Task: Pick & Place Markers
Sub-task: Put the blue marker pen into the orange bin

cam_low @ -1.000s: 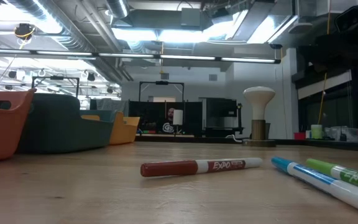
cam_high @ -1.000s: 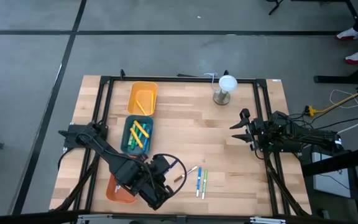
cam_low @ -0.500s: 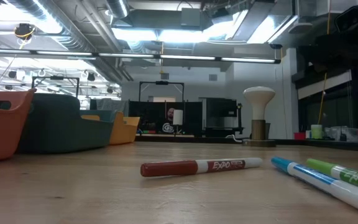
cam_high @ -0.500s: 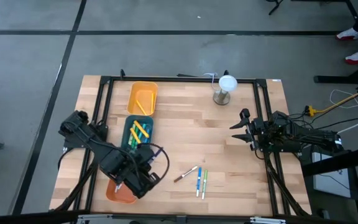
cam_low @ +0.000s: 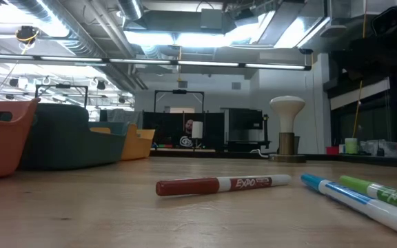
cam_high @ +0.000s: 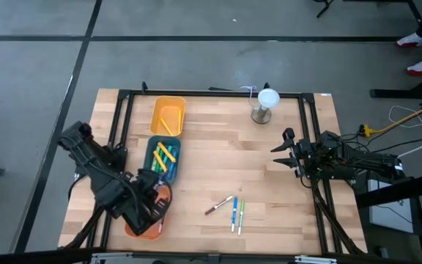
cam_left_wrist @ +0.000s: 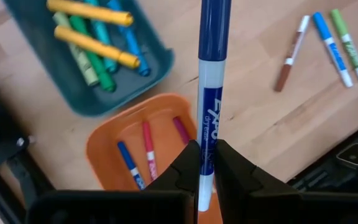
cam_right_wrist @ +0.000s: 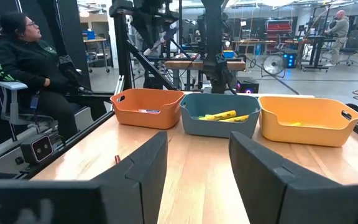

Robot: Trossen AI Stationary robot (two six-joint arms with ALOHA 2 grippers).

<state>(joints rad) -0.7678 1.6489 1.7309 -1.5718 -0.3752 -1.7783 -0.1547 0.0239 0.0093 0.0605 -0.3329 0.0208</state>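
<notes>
My left gripper (cam_left_wrist: pixel 207 177) hangs over the orange tray (cam_high: pixel 139 226) at the table's near left, shut on a dark blue marker (cam_left_wrist: pixel 211 81). The tray (cam_left_wrist: pixel 104 143) holds a blue, a red and a purple marker. Three loose markers lie flat on the table right of it: red (cam_high: pixel 218 205), light blue (cam_high: pixel 234 214) and green (cam_high: pixel 241 215). The teal tray (cam_high: pixel 162 159) holds yellow, green and blue markers. My right gripper (cam_high: pixel 278 145) waits open at the table's right side, clear of everything. My left gripper pinches the blue marker between its two fingers on the printed barrel near the white end (cam_left_wrist: pixel 207 146). The marker runs on ahead of the fingers, its dark cap end (cam_left_wrist: pixel 215 25) farthest out. It is lifted clear, over the orange tray's edge.
A yellow tray (cam_high: pixel 168 116) with a few yellow markers stands behind the teal one. A white mushroom-shaped lamp (cam_high: pixel 266 103) stands near the far edge. A black frame (cam_high: pixel 127 95) borders the table. A seated person (cam_right_wrist: pixel 30 56) shows beyond the table's near side.
My left gripper has carried the blue marker toward the table's left edge, from beside the loose markers to above the orange tray, and its wrist has rolled on the way. It stays shut on the marker. The loose markers have not moved.
</notes>
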